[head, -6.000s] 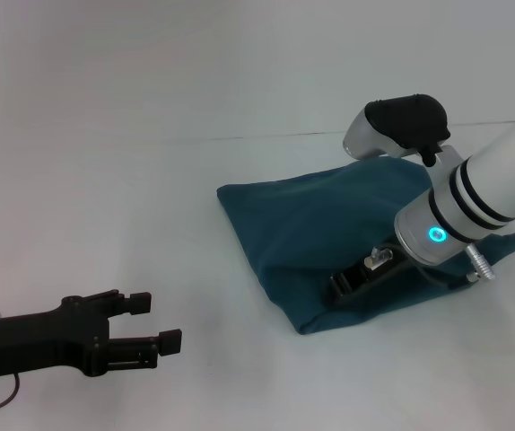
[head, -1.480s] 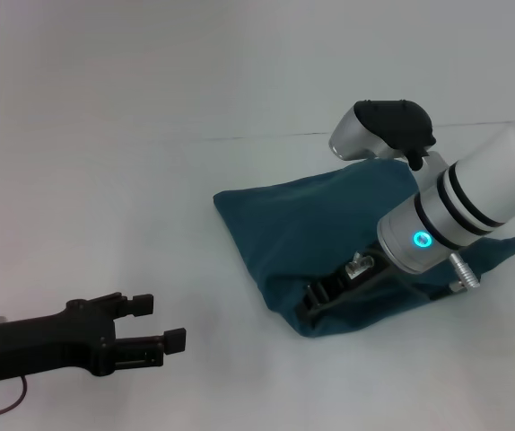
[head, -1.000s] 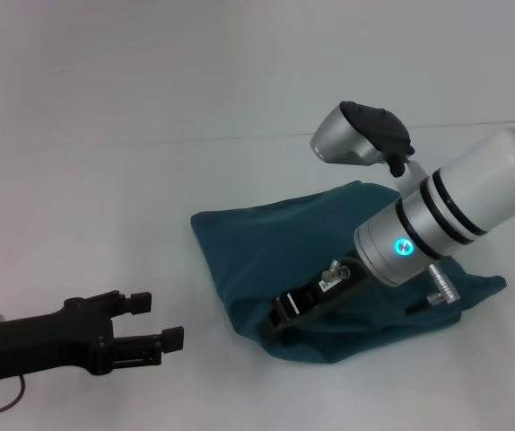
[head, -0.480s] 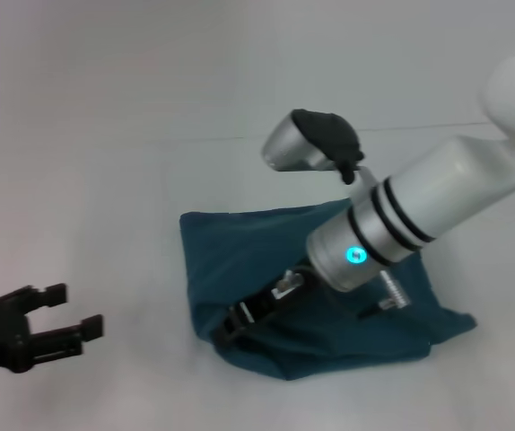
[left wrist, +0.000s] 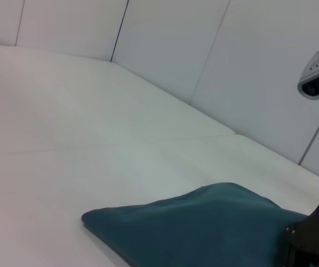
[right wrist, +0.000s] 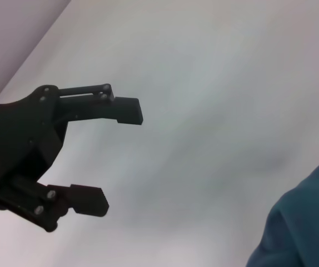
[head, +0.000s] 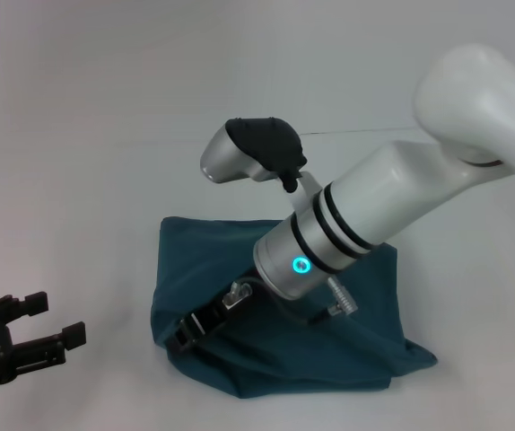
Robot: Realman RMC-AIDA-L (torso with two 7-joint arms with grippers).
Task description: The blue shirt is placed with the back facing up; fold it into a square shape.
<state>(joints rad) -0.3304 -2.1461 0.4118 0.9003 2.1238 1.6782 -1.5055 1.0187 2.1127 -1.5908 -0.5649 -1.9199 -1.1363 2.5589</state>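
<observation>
right arm: reaches down and leftward, right gripper [head: 183, 335] low
left gripper [head: 56, 319]: fingers spread apart, hovering

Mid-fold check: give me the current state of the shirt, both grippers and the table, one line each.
Dark teal-blue short-sleeved shirt: folded into a rumpled bundle, lying on the table, lettering not visible.
Right gripper: down on the shirt's left edge; finger state unclear.
Left gripper: open, empty, off to the shirt's left.
White table: bears the shirt.
</observation>
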